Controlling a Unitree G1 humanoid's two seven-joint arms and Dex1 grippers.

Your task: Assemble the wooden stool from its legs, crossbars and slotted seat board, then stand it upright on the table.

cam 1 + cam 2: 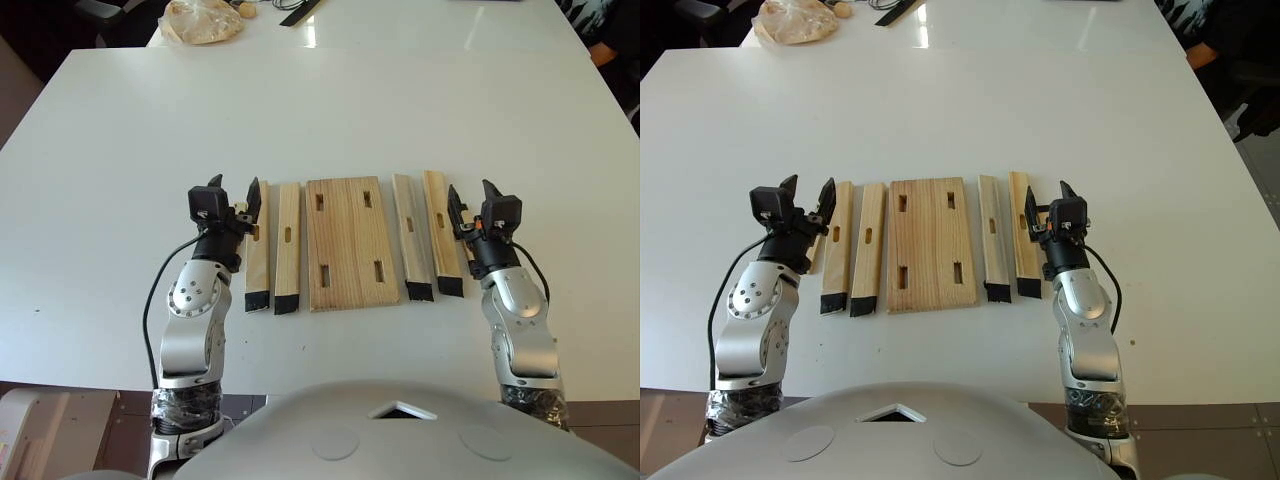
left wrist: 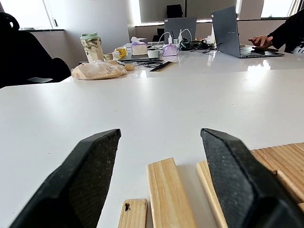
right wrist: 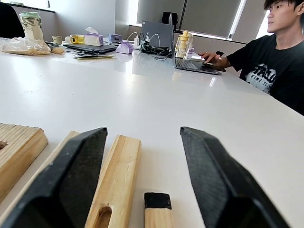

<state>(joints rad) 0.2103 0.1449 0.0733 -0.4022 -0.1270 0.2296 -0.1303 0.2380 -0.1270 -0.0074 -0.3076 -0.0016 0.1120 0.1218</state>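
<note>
A white office bench carries the kit laid flat in a row, presumably so every part is within reach. The pale slotted wooden seat board lies in the middle, with a pair of black-tipped wooden legs at its 9 o'clock and a second pair of legs at 3 o'clock. The left claw and right claw gape open by the outermost legs' far ends — likely poised to grasp. Nothing is joined yet.

I note the slotted seat board lying flat, four slots showing. The left legs and right legs, two black-tipped slats each, flank it, parallel.
</note>
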